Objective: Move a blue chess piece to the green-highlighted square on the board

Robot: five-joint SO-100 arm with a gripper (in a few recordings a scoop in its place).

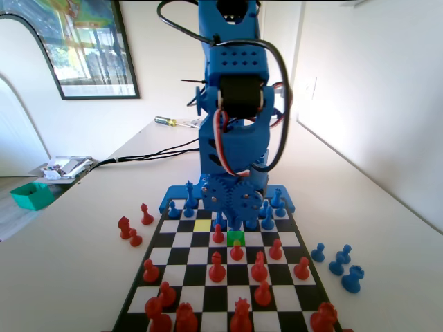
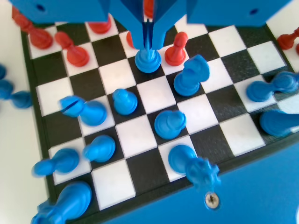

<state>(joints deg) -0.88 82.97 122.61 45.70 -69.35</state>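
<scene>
In the wrist view my gripper [image 2: 147, 45] hangs from the top edge, its jaws shut on the head of a blue chess piece [image 2: 148, 62], a small pawn. The pawn's flared base hangs at or just above a dark square between two red pawns [image 2: 176, 52]. It looks sharp while the pieces around it are blurred. In the fixed view the gripper [image 1: 234, 223] is low over the board [image 1: 299, 294], right at the far edge of the green-highlighted square [image 1: 236, 237]. Whether the pawn touches the board I cannot tell.
A yellow square [image 1: 202, 225] lies left of the green one. Red pawns [image 1: 219, 235] [image 1: 237, 250] crowd the green square. Blue back-row pieces [image 2: 190, 77] stand close behind the gripper. Loose blue pieces [image 1: 342, 257] sit off the board on the right, and red ones [image 1: 125, 227] on the left.
</scene>
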